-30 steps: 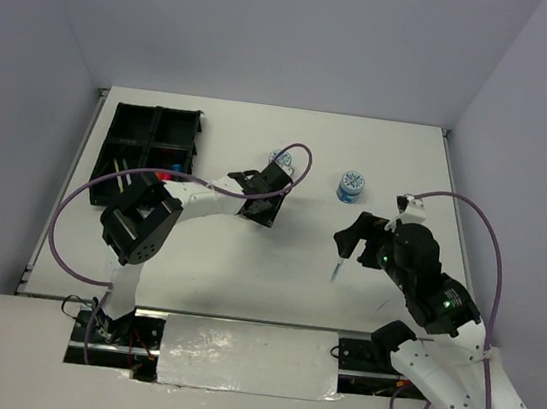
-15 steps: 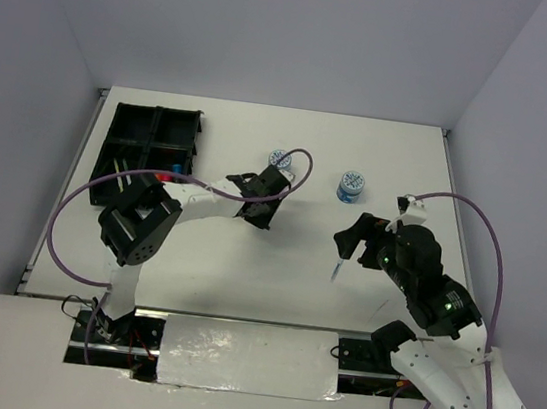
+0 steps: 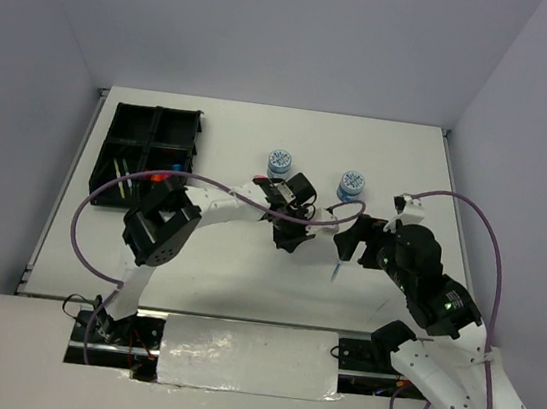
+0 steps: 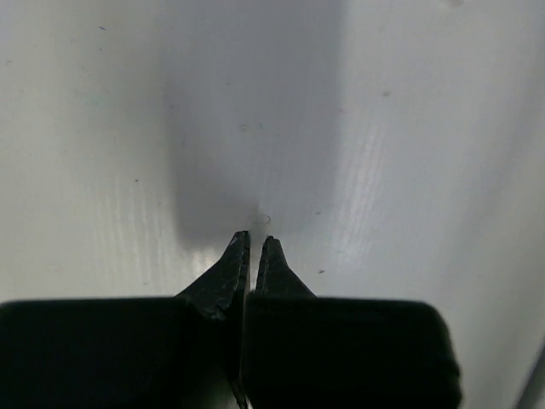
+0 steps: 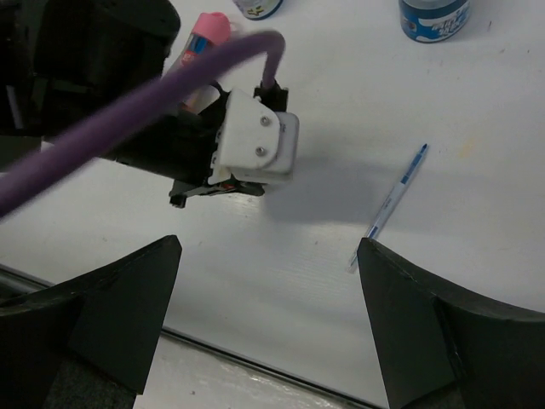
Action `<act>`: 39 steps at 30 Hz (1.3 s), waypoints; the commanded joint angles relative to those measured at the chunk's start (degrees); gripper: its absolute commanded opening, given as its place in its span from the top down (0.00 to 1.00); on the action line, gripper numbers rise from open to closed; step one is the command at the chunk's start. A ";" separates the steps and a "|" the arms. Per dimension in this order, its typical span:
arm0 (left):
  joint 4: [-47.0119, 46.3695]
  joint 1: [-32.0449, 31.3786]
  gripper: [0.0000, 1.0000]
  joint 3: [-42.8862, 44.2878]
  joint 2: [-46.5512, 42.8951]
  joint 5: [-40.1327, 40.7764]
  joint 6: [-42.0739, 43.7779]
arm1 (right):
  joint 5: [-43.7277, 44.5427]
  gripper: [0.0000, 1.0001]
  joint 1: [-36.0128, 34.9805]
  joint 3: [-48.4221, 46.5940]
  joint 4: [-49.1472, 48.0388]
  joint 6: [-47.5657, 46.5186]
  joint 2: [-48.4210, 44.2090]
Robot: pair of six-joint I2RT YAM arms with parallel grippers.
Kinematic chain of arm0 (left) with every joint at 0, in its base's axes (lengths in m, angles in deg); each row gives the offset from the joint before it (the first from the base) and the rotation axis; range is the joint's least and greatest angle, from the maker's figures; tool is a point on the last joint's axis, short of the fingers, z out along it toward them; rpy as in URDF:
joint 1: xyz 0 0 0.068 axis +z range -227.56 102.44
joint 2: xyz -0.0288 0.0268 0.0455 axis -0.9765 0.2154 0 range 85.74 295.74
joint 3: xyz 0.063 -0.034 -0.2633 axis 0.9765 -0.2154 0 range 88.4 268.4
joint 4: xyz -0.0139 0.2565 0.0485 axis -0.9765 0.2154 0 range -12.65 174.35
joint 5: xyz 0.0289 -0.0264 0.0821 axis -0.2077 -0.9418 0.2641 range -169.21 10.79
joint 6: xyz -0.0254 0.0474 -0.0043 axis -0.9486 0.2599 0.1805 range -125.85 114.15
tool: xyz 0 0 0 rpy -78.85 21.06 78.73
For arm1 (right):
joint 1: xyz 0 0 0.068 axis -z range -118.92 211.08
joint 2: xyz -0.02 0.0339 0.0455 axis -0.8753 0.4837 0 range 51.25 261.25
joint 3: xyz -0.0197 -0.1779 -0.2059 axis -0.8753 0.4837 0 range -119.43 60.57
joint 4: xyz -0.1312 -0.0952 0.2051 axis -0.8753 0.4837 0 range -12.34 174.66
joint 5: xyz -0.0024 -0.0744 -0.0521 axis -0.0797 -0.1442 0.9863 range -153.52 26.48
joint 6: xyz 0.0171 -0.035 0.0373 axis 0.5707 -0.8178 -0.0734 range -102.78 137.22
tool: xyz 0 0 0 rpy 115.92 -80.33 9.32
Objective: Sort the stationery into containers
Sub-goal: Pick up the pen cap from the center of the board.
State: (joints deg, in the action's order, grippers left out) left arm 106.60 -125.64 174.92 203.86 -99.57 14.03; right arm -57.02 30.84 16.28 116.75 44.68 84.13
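The black organiser tray [image 3: 154, 113] stands at the far left, with yellow-green pens [image 3: 121, 176] and a red-capped marker [image 3: 164, 178] in its near compartments. Two round blue-white tubs [image 3: 279, 160] [image 3: 351, 184] stand mid-table. A thin grey-blue pen [image 5: 392, 203] lies below my right gripper [image 5: 268, 245], which hovers open and holds nothing. My left gripper [image 4: 254, 243] is shut on nothing, low over bare table near the middle [image 3: 285, 240]. A pink tube [image 5: 203, 38] lies beyond the left arm's wrist [image 5: 254, 141].
The left arm's purple cable [image 5: 145, 102] arcs across the right wrist view. The table's near edge [image 5: 255, 366] runs across the foot of the right wrist view. Grey walls close in the table at the back and on both sides.
The left arm has swung right and nearer, from beside the left tub to the middle of the table close to the right gripper. The right arm has stayed still.
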 commanded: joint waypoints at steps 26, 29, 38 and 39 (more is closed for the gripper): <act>-1.83 -4.48 0.40 -5.31 -2.01 15.43 8.16 | 1.67 0.06 0.00 -5.37 1.25 -3.64 -4.76; -2.36 -4.40 0.35 -4.52 -4.56 17.54 6.23 | 2.11 0.06 0.00 -5.45 1.51 -3.73 -4.76; -6.13 -3.87 0.01 -4.26 -15.11 29.38 -4.21 | 5.97 0.02 -0.08 -8.17 2.83 -3.64 -5.63; -6.14 -3.87 0.01 -3.04 -16.51 32.81 -7.02 | 6.50 0.00 0.00 -8.44 2.83 -3.64 -5.72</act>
State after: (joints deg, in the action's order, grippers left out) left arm 102.63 -129.77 170.57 192.37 -76.03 14.79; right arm -53.61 30.84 11.49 119.39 41.77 79.48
